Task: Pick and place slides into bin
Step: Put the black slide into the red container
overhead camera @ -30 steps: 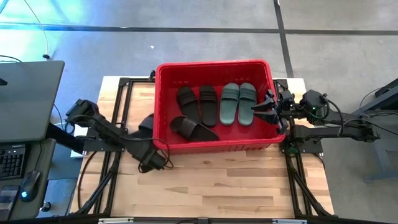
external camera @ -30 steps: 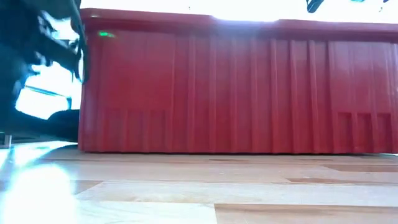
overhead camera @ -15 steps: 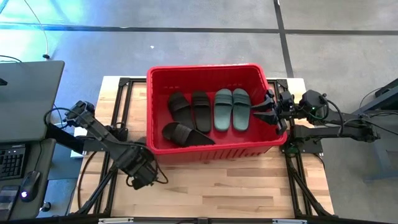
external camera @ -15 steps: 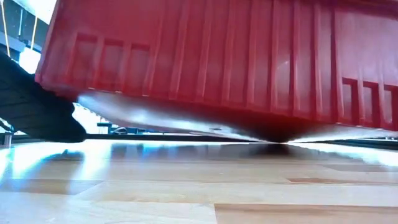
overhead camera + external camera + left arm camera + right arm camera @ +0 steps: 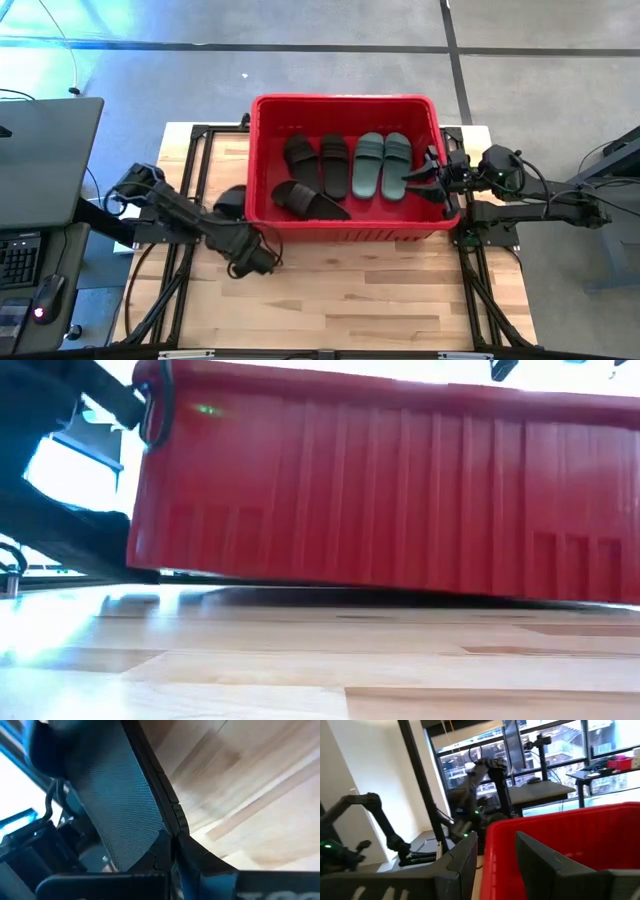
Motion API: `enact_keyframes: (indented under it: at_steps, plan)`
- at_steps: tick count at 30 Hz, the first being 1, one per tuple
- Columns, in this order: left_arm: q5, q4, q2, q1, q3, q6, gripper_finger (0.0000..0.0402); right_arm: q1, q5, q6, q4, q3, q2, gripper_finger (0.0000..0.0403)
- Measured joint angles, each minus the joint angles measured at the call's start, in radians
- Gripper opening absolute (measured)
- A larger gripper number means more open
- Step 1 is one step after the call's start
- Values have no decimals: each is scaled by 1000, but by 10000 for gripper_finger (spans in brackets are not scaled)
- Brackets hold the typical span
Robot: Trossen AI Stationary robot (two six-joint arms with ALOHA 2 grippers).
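The red bin [image 5: 345,232] stands mid-table and holds three black slides [image 5: 318,168] and two sage-green slides [image 5: 382,165]. In the low view its left end [image 5: 150,565] sits a little above the table. One more black slide [image 5: 231,200] is outside, against the bin's left wall, partly under my left arm. My left gripper [image 5: 172,851] is at the bin's near left corner, fingers close together on a dark textured flat thing, which I take for that slide. My right gripper [image 5: 496,870] is at the bin's right wall [image 5: 441,185]. My left gripper has its fingers [image 5: 210,870] shut on the thin edge [image 5: 172,822] of the black slide, whose textured face [image 5: 120,805] runs away from them. The high view hides the place of contact under the arm, so I cannot tell which end it has. My right gripper holds nothing; both its fingers are over the inside of the bin, past the right rim. The fingers come roughly level from the table's right side. The bin's right end rests on the table.
Bare wooden table [image 5: 350,300] lies between the bin and the near edge. Black frame rails [image 5: 195,160] run along both sides of the table. A desk with a keyboard [image 5: 20,255] stands beyond the left edge.
The bin's left end rose well off the table and the bin slid toward the table's left, then it came back down and right, its left end still slightly raised. My left gripper went toward the near left and returned, the black slide moving with it.
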Motion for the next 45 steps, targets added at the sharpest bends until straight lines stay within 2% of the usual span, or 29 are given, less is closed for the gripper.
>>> enact_keyframes:
  at_steps: [4,8,14,24,29,34,39,45]
  plan:
    - [37,34,18,73,-78,68,0,0,-18,8,0,0,0,122]
    - [100,127,31,82,-174,102,0,0,-42,31,0,0,0,122]
    - [179,279,32,20,-280,52,0,0,-71,35,0,0,0,122]
    - [218,460,32,-165,-272,-203,1,0,-71,18,0,0,0,122]
    - [256,465,32,-253,-169,-260,1,0,-71,14,-1,0,0,122]
    - [264,456,32,-315,17,-260,1,0,-71,-28,0,0,0,122]
    - [364,415,32,-354,247,-326,1,0,-71,-45,0,0,0,122]
    - [187,285,37,-390,550,-328,1,0,-71,-45,0,0,0,122]
